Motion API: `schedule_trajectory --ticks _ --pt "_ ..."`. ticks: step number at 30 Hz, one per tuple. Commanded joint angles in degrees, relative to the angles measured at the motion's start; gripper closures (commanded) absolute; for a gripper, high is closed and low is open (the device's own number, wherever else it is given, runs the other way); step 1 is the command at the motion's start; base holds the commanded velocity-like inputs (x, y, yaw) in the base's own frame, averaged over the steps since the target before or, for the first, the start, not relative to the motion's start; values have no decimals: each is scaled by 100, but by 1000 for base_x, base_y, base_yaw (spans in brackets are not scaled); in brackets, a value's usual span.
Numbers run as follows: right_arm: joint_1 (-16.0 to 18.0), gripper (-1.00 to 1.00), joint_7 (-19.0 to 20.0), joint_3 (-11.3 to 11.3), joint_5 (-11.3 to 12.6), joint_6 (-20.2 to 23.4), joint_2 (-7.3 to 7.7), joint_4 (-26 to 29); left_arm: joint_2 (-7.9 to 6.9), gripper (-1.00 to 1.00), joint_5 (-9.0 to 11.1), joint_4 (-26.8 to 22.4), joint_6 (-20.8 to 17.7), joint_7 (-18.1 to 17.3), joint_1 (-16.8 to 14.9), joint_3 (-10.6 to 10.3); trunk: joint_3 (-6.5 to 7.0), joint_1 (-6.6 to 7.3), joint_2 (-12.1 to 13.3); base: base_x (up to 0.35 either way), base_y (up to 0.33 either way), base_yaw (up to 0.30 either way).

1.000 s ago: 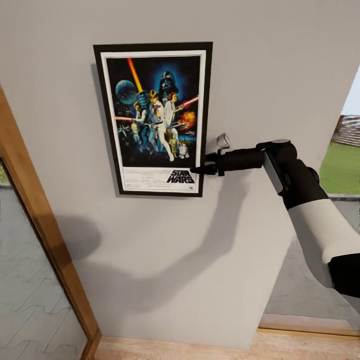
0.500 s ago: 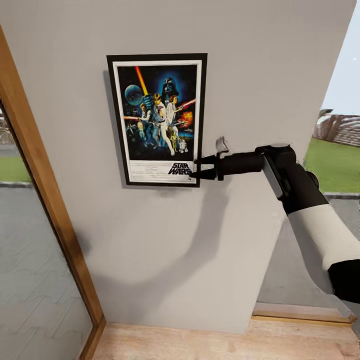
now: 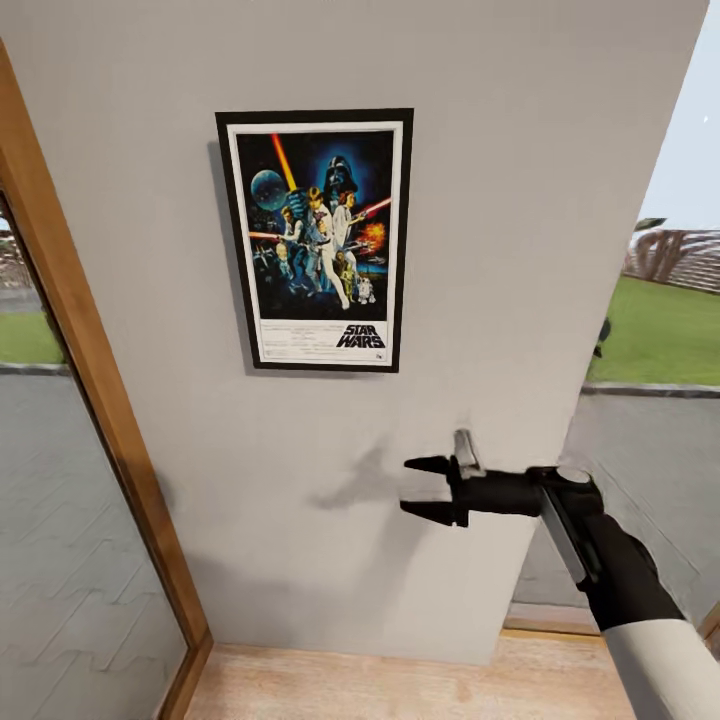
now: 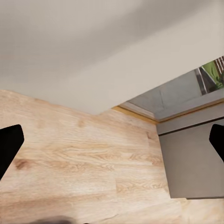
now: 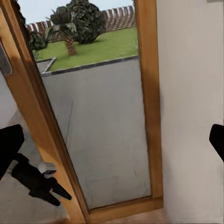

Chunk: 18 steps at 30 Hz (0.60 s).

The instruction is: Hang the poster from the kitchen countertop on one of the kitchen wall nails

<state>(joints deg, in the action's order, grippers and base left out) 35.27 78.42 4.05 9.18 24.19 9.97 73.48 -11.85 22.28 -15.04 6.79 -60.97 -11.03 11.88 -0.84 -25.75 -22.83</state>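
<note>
The poster hangs flat on the wall. The right gripper is below it, apart, jaws spread and empty. The left gripper is also spread

Up and to the left of my right gripper — matt black, plastic-looking fingers — the poster looks like smooth printed paper in a thin black frame, flat on a matt off-white wall with a plain painted finish. Farther left runs a warm, smooth wooden door frame around clear glass. Beneath my left gripper lies pale floor — light wood, visibly grained.
</note>
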Motion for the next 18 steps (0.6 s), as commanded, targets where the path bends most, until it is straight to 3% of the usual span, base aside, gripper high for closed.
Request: schedule_trajectory --ticks 1,3,4,7,8,9,12,15,17,18 --pt "-216 -100 10 -4 35 -24 5 -11 -7 -100 24 9 41 -11 -5 -18 -8 -3 -9 0 0 0" --pt "-576 -100 20 -23 27 -124 5 -86 -36 -100 27 9 41 -12 -5 -19 -8 -3 -9 0 0 0" --pt "-915 -100 26 -32 19 -446 55 -318 -60 -100 29 9 37 -11 -5 -18 -8 -3 -9 0 0 0" --pt "-1065 -100 31 -34 19 -723 199 -704 -67 -100 30 9 35 -11 -5 -13 -8 -3 -9 0 0 0" --pt "-1325 -100 8 -40 26 -1911 338 -2936 -64 -100 27 9 26 -8 -5 -16 -8 -3 -9 0 0 0" --pt "-1379 -100 -35 -39 30 -2958 530 -5051 -63 -100 26 9 24 63 -5 -17 -8 -3 -9 0 0 0" --pt "-1402 -100 -188 -36 46 -3420 884 -6177 -63 -100 29 9 22 415 -5 -18 -8 -3 -9 0 0 0" --pt "-1407 -100 -781 -36 52 -3798 982 -6813 -58 -100 30 9 23 921 -5 -19 5 -3 -9 0 0 0" --pt "-1411 -100 -1091 -34 54 -3858 991 -6935 -57 -100 30 9 24 1116 -5 -21 19 -3 -9 0 0 0" --pt "-1416 -100 -1671 -30 74 -3918 983 -7144 -46 -100 30 9 24 1460 -5 -30 27 -3 -9 0 0 0"
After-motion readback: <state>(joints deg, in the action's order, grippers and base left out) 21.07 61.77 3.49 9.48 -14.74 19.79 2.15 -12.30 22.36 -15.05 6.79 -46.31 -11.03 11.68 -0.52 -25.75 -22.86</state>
